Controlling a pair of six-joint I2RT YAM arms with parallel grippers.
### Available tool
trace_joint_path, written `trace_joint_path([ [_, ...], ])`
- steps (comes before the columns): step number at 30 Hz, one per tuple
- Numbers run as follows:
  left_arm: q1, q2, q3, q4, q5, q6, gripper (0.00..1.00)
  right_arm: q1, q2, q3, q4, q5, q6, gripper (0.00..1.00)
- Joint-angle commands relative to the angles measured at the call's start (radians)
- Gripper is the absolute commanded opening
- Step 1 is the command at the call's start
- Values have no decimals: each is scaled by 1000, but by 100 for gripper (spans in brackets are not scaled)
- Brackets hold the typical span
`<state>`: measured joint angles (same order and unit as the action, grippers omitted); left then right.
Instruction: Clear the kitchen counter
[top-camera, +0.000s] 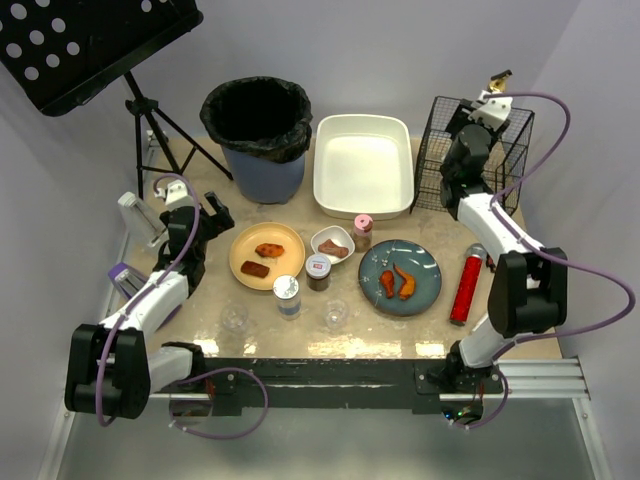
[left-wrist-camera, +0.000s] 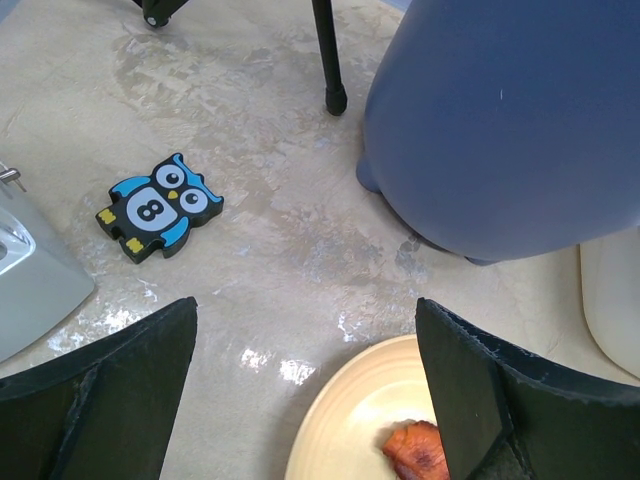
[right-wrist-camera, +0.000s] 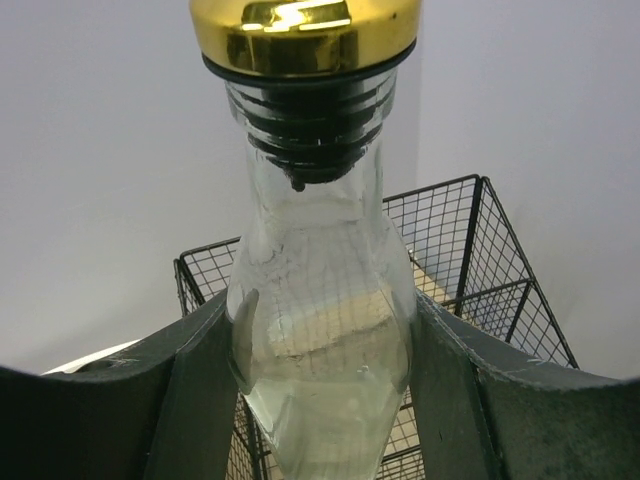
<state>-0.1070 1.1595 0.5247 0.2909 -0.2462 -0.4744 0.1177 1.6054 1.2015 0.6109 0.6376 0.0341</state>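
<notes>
Step in hand: stowing. Right gripper (right-wrist-camera: 320, 420) is pinching a gold-capped glass bottle (right-wrist-camera: 320, 300), holding it above the wire basket (right-wrist-camera: 480, 260). Left gripper (left-wrist-camera: 305, 380), jaws spread, is hovering over the counter (left-wrist-camera: 270, 230) beside the yellow plate (left-wrist-camera: 350, 430). Next move, as judged: lowering the bottle upright into the basket before letting go.

The kitchen counter (top-camera: 400, 338): a broad beige surface, flat and level, not yet cleared

Rectangular, mottled like stone in cloudy pale and tan patches; slightly glossy, with bright glare streaks toward 6 o'clock just behind its dark front edge; far edge at 12 o'clock meets the pale wall; loaded from centre out toward 12 and 3 o'clock.
</notes>
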Motion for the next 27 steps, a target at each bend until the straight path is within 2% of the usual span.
trace_joint_path([
  [1, -2, 3, 9, 50, 8, 23, 94, -1, 16, 12, 105, -59, -60, 0],
  [12, -2, 6, 11, 53, 12, 25, 94, -9, 22, -8, 223, -121, -128, 0],
  [27, -2, 20, 24, 53, 15, 26, 94, -18, 24, 46, 247, -148, -157, 0],
])
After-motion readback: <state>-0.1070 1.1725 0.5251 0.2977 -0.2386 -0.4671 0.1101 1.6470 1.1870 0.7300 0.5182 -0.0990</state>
